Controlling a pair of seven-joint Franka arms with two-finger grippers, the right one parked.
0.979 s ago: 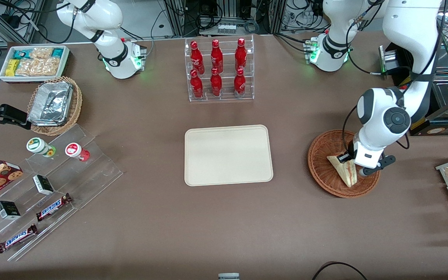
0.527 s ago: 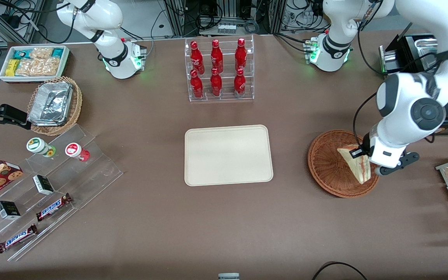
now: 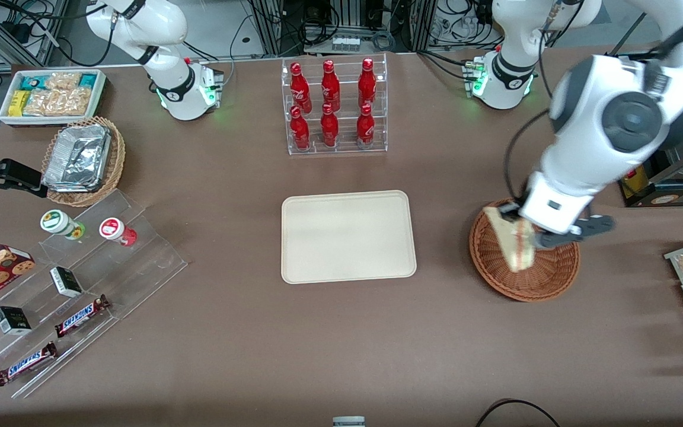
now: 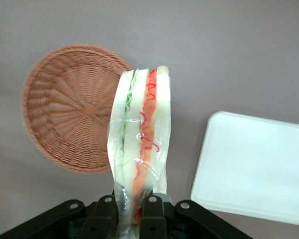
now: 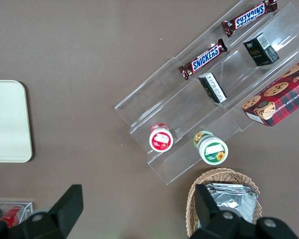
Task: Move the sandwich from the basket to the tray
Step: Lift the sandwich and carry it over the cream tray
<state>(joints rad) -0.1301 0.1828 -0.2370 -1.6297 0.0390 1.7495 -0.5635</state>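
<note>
The sandwich (image 4: pixel 139 149) hangs clear above the basket (image 3: pixel 546 276), clamped at one end between the closed fingers (image 4: pixel 152 219) of the gripper (image 3: pixel 525 234), its red and green filling layers showing along the edge (a clear wrapper catches the light in the wrist view). From the front, the left arm's white wrist hides most of the gripper and covers part of the basket's rim; the bread's pale tip points down toward the wicker. The tray (image 3: pixel 348 236) lies flat on the brown tabletop (image 3: pixel 341 332), well apart from the basket, toward the parked arm's end. In the wrist view only two rounded corners of the tray show.
</note>
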